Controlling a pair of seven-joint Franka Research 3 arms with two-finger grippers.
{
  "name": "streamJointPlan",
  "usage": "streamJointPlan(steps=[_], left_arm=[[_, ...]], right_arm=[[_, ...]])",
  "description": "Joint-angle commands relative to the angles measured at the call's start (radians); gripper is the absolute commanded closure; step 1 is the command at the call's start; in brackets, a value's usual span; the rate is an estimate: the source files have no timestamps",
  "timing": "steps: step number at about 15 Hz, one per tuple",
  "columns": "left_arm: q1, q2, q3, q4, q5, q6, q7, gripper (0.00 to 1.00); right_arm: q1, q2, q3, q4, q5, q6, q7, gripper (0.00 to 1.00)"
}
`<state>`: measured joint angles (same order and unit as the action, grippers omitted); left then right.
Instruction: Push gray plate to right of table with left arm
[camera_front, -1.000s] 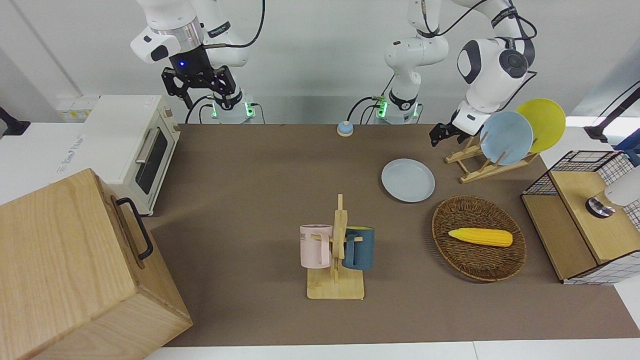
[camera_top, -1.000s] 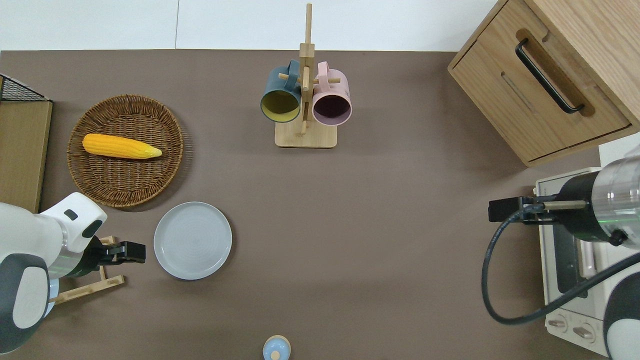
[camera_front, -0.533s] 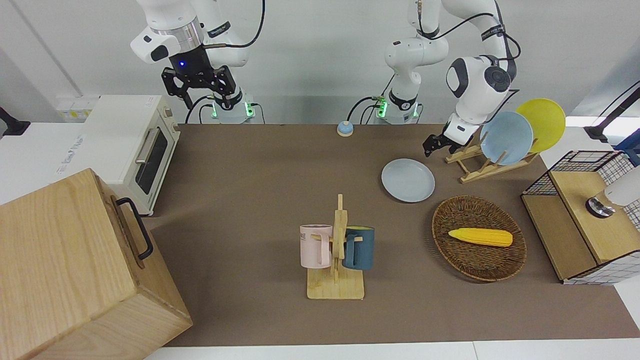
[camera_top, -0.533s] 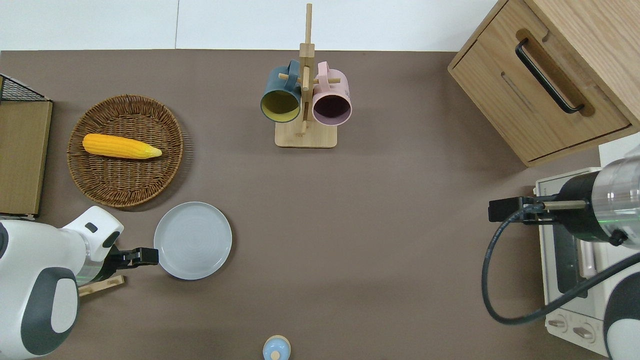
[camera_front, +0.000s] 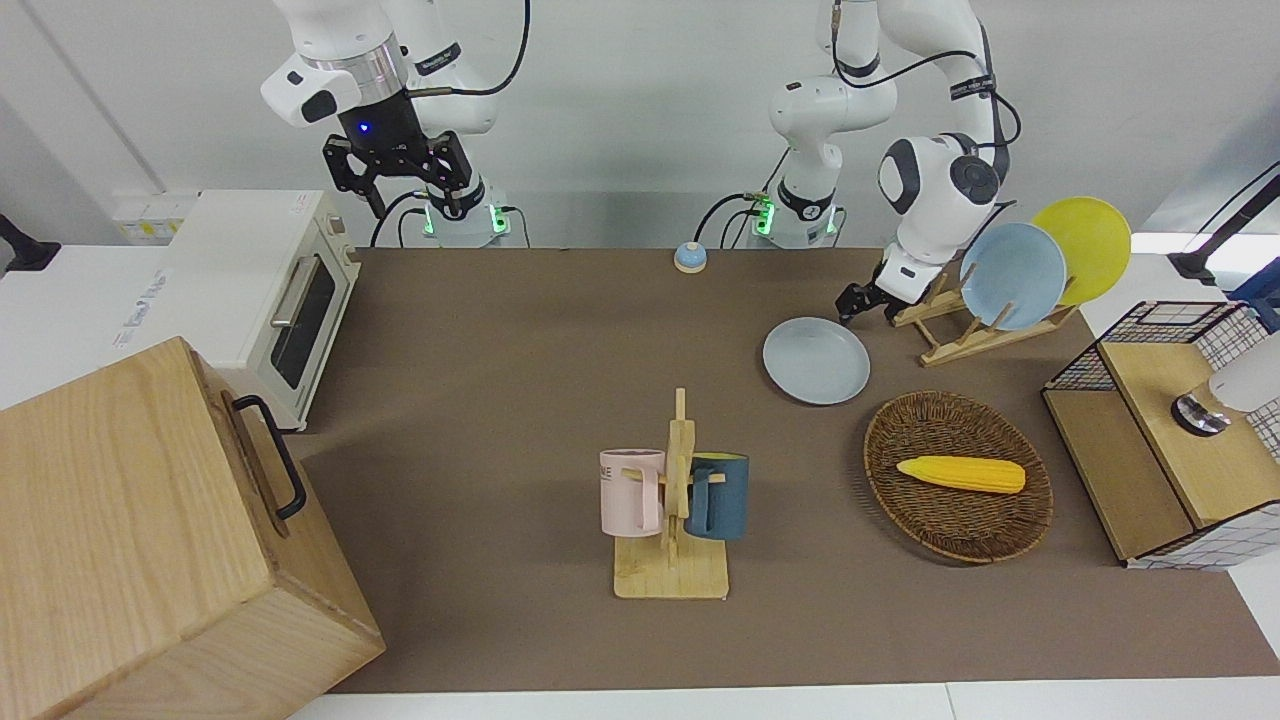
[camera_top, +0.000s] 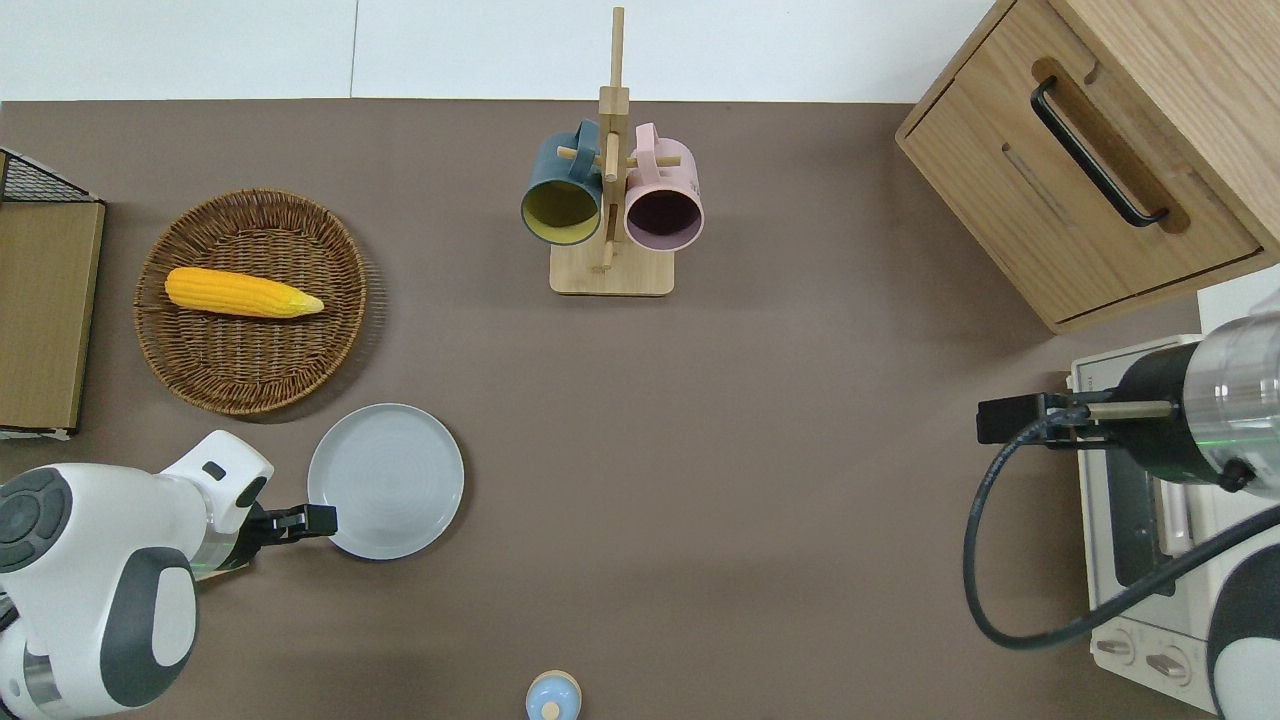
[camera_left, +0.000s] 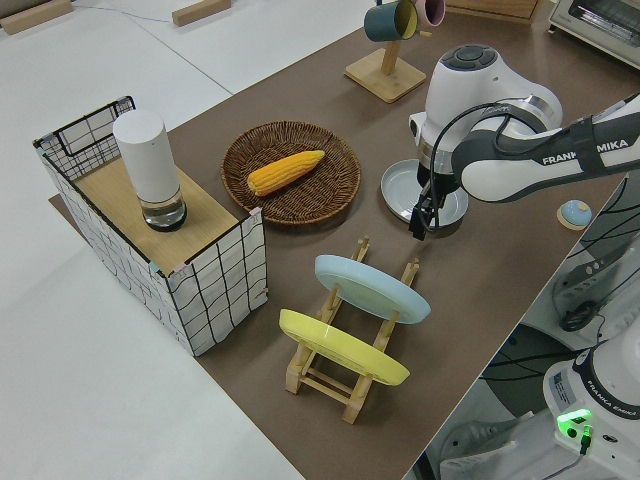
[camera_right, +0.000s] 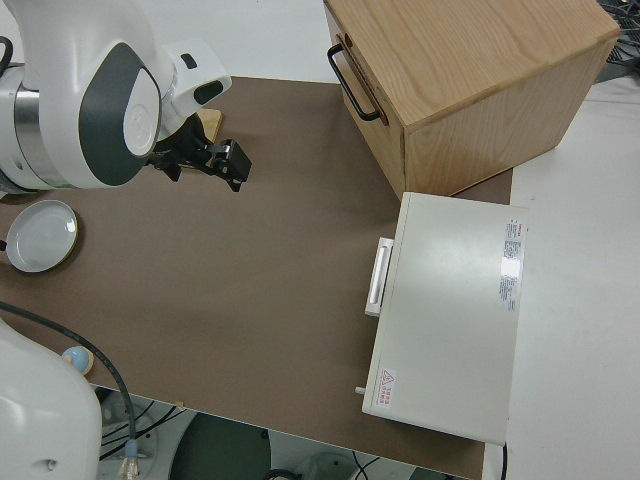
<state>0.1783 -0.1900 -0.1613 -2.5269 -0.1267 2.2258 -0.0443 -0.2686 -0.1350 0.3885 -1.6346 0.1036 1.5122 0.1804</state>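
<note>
With the left tool (camera_top: 318, 519) (whether spread or pressed together I cannot tell) at the gray plate's (camera_top: 386, 480) seven-o'clock rim overhead, just beside the basket (camera_top: 250, 385), an off-centre shove could spin the plate aside on the counter (camera_top: 760, 450).

The room is bright and evenly lit from above. Shadows are soft and short: a faint one hugs the wicker basket (camera_top: 250, 300), another the mug rack (camera_top: 611, 270). The table (camera_top: 700, 480) is matte and without glare. Everything stays sharp, with no blur.
</note>
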Motion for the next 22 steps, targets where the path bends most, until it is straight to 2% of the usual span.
streamJointPlan(steps=[1,6,11,13,16,22], left_arm=[[-0.002,0.038,-0.009,-0.015,-0.024,0.057,0.015,0.12],[-0.023,0.095,-0.021,-0.015,-0.025,0.115,-0.003,0.24],[-0.023,0.096,-0.021,-0.015,-0.028,0.117,-0.002,0.69],[-0.023,0.096,-0.021,-0.015,-0.028,0.118,-0.002,0.81],[-0.022,0.096,-0.021,-0.013,-0.028,0.12,0.001,0.91],[-0.022,0.101,-0.021,-0.013,-0.028,0.13,0.009,0.94]], right_arm=[[-0.017,-0.015,0.006,-0.017,0.018,0.002,0.002,0.005],[-0.015,-0.015,0.007,-0.017,0.018,0.002,0.002,0.005],[-0.015,-0.015,0.007,-0.017,0.018,0.002,0.002,0.005],[-0.015,-0.015,0.006,-0.017,0.018,0.002,0.002,0.005],[-0.015,-0.015,0.007,-0.017,0.018,0.002,0.002,0.005],[-0.015,-0.015,0.007,-0.017,0.018,0.002,0.002,0.005]])
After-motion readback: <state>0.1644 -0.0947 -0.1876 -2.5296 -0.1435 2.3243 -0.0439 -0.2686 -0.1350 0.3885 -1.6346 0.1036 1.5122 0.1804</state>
